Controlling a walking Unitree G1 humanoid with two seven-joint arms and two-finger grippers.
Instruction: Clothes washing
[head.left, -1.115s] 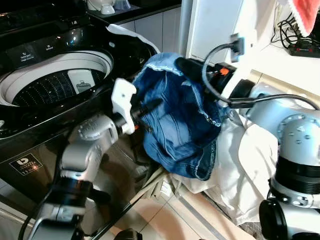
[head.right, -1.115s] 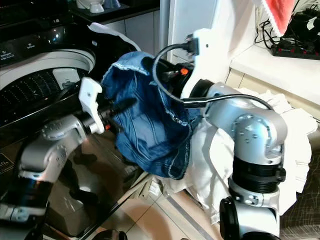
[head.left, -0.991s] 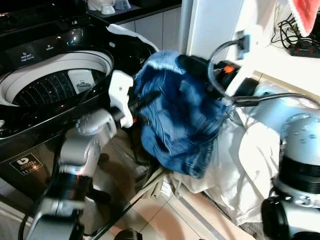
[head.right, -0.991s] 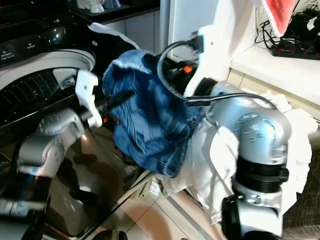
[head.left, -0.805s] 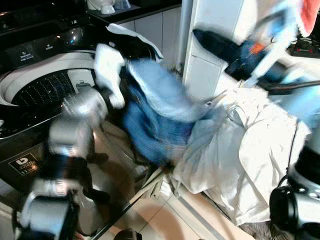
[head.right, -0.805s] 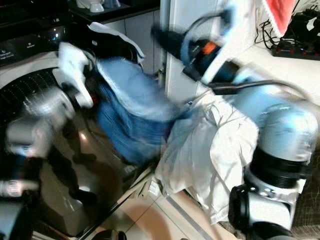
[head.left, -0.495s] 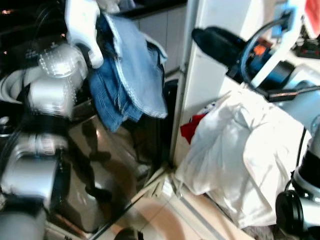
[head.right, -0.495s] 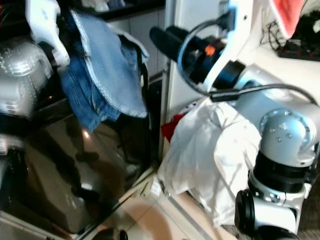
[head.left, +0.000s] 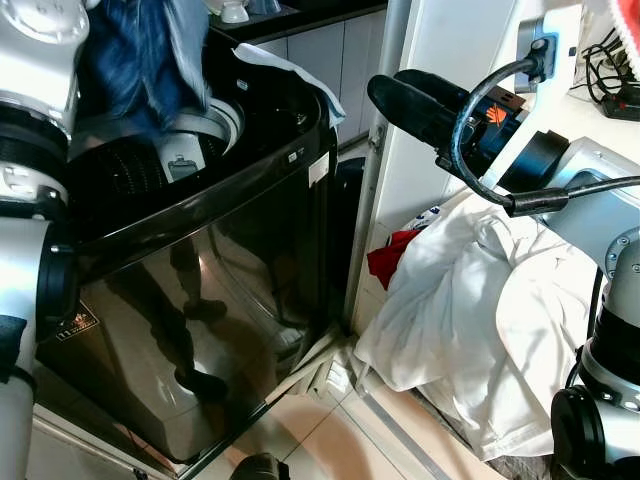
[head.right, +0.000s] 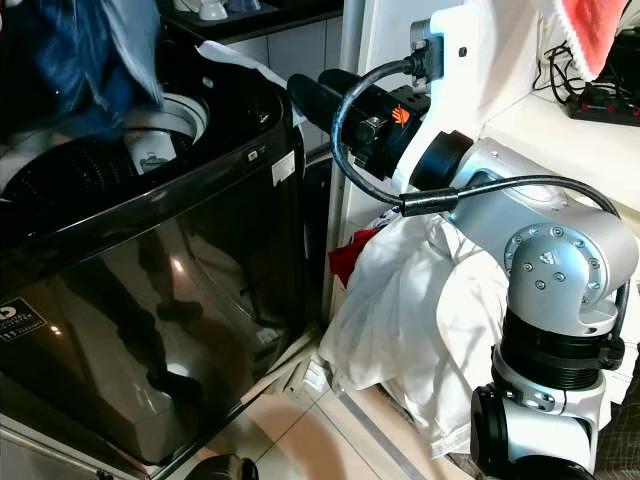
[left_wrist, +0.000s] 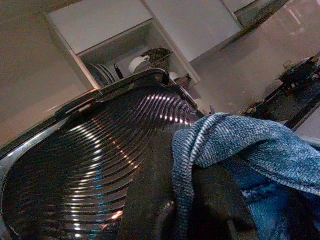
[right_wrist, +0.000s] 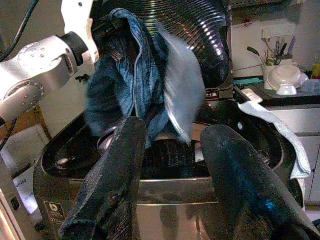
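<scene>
Above the open washing machine (head.left: 200, 190), at the head view's top left, the blue jeans (head.left: 140, 60) hang over the drum (head.left: 130, 165), lifted high so they can drop in. From the left wrist, the left gripper (left_wrist: 187, 200) has its jaws clamped on denim. From the right wrist, the right gripper (right_wrist: 170, 170) stands back with its jaws apart, near the white laundry pile (head.left: 480, 310).
</scene>
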